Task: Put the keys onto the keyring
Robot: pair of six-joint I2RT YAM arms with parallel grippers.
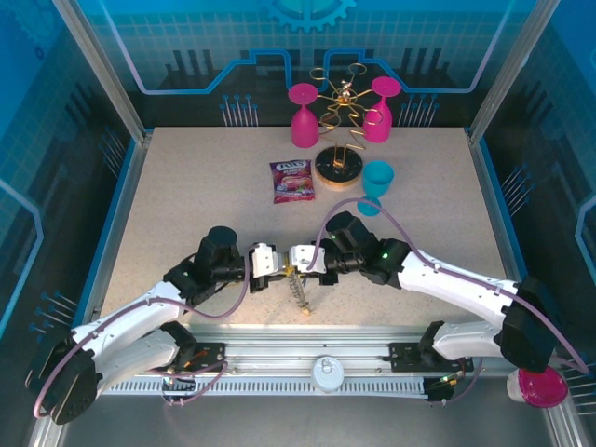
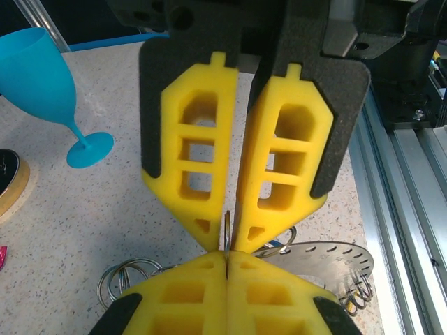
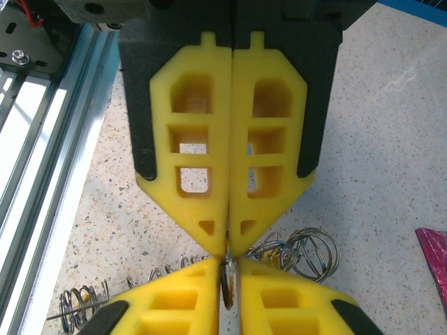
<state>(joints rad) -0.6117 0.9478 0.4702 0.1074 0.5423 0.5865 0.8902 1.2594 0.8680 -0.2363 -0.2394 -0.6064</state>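
Tabletop: speckled beige. Blue circuit-patterned walls stand on the far, left and right sides, and an aluminium rail runs along the near edge. My left gripper and right gripper meet tip to tip at near centre. The left is pinched closed and the right slightly open around a thin metal strip seen edge-on; key or ring, I cannot tell. Keyring sits just beside the tips on the near side, with wire loops on the far side.
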